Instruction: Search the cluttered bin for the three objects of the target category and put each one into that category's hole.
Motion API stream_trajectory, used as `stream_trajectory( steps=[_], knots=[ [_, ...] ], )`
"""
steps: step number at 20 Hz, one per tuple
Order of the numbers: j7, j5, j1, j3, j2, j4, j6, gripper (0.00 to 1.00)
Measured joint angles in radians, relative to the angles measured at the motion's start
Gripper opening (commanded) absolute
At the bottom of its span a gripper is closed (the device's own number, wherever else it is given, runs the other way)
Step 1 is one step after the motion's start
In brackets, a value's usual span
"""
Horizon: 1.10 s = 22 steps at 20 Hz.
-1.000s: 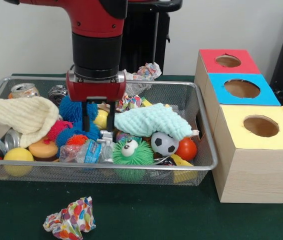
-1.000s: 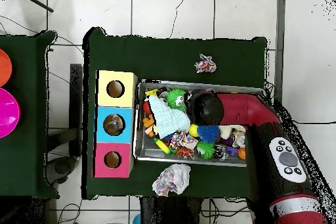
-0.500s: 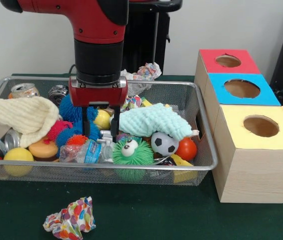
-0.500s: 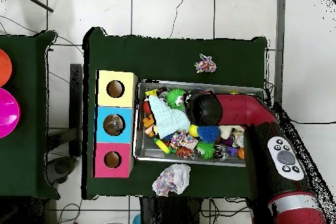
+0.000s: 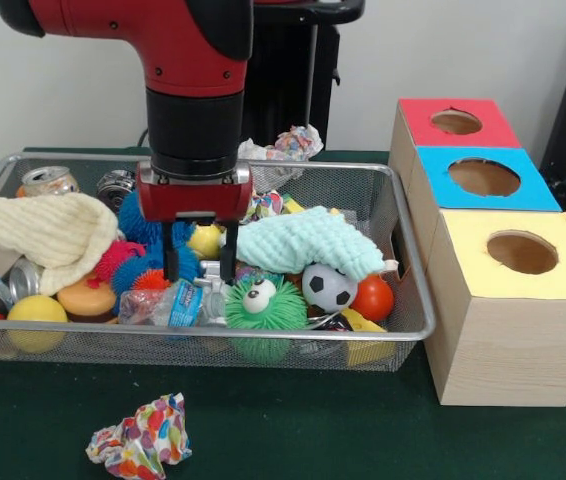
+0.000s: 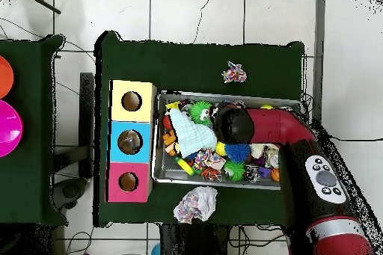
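My gripper [image 5: 199,276] hangs open inside the wire bin [image 5: 213,336], its fingertips low among the toys. They straddle a crushed plastic bottle [image 5: 161,303], with a small yellow ball [image 5: 204,240] behind them. A green fuzzy ball with eyes [image 5: 263,300] sits just to the right, then a soccer ball [image 5: 328,287] and a red ball [image 5: 373,297]. A mint cloth [image 5: 303,240] covers the bin's middle. Blue spiky balls [image 5: 146,220] lie to the left. Seen from overhead, the arm's wrist [image 6: 232,123] hides the gripper above the bin [image 6: 228,96].
Red [image 5: 456,121], blue [image 5: 483,177] and yellow [image 5: 521,252] hole boxes stand right of the bin. A cream cloth [image 5: 48,230], cans [image 5: 48,180] and a yellow ball [image 5: 35,312] fill the left end. Crumpled paper [image 5: 141,437] lies in front, and another wad [image 5: 288,145] lies behind.
The gripper has come down a little deeper into the bin, staying open over the same spot. The toys have not visibly shifted.
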<state>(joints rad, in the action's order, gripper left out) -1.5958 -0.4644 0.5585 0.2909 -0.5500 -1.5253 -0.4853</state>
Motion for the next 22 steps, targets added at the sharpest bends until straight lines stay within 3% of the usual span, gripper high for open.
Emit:
stream_trajectory(
  steps=[22],
  knots=[
    [0.000,0.000,0.057,0.001,0.036,0.000,0.013,1.00]
  ],
)
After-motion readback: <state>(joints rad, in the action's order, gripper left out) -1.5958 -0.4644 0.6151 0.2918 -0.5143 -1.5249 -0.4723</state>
